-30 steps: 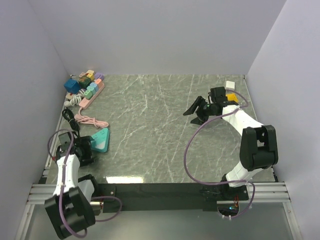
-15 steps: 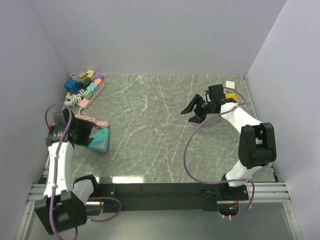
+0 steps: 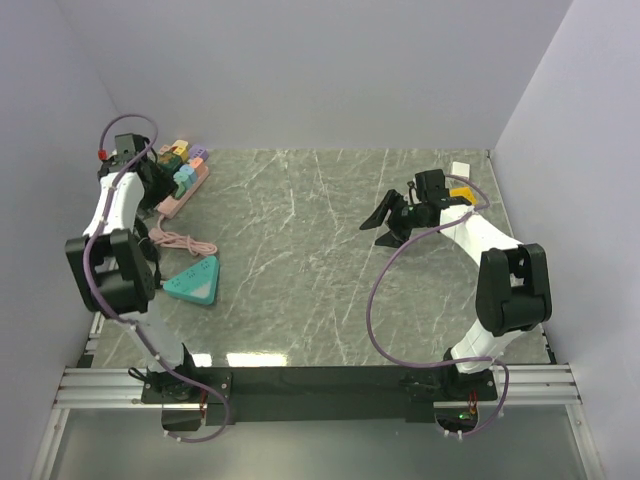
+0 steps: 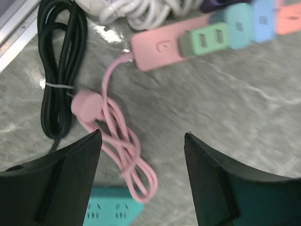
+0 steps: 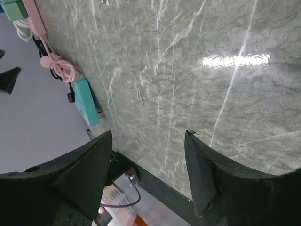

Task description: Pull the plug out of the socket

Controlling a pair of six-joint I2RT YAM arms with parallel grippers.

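Note:
A pink power strip [image 3: 184, 186] lies at the far left with several coloured plugs [image 3: 186, 158] in its sockets. In the left wrist view its near end [image 4: 157, 47] shows, with a green adapter [image 4: 204, 38] and teal, blue and orange plugs beside it. Its coiled pink cord [image 4: 126, 143] lies below. My left gripper [image 3: 152, 182] hangs over the strip's near end, open and empty [image 4: 142, 133]. My right gripper [image 3: 384, 226] is open and empty at the right middle, above bare table [image 5: 148, 133].
A teal power strip [image 3: 195, 281] lies in front of the pink cord. A bundled black cable [image 4: 59, 70] and a white cord [image 4: 136, 12] lie by the left wall. A white block [image 3: 460, 168] and a yellow one [image 3: 463, 190] sit far right.
My left arm has swung from the near left, by the teal strip, up to the far left over the pink strip. My right gripper has shifted slightly left.

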